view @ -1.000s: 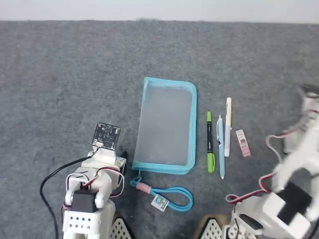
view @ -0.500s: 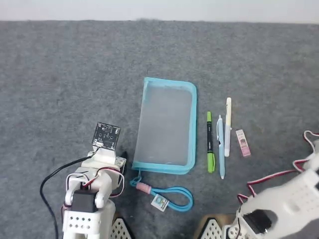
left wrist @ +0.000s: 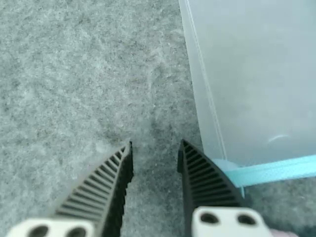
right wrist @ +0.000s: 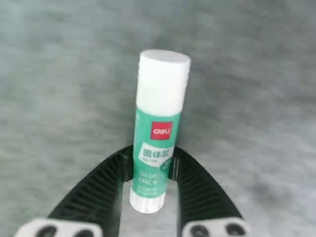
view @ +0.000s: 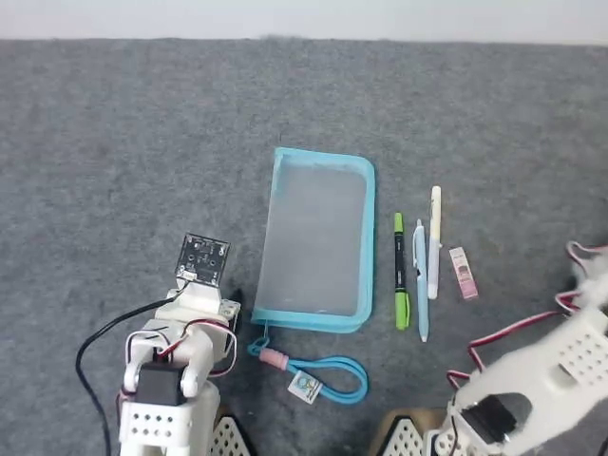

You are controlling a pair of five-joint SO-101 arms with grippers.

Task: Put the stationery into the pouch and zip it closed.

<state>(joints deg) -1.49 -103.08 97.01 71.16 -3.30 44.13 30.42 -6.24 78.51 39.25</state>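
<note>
Swung down and outward since a second ago, the right arm (view: 546, 375) sits low at the grey carpet's (view: 114, 142) near right corner. The pouch (view: 318, 242) lies flat mid-carpet, with three pens (view: 420, 280) and an eraser (view: 463, 273) just beside it. The left gripper (left wrist: 156, 144) is spread by the pouch's corner. The right gripper (right wrist: 151, 150) pinches a glue stick (right wrist: 160, 113).

My fixed camera hangs above the table (view: 114, 142) and looks steeply down, with both my bases at its near edge. My left wrist camera sits close, looking along my left claw (left wrist: 156, 144) onto the table and the near left corner of the pouch (left wrist: 252, 74). The high view shares that corner. My right wrist camera looks close along my right claw (right wrist: 151, 149) at the glue stick (right wrist: 162, 94) it grips.
</note>
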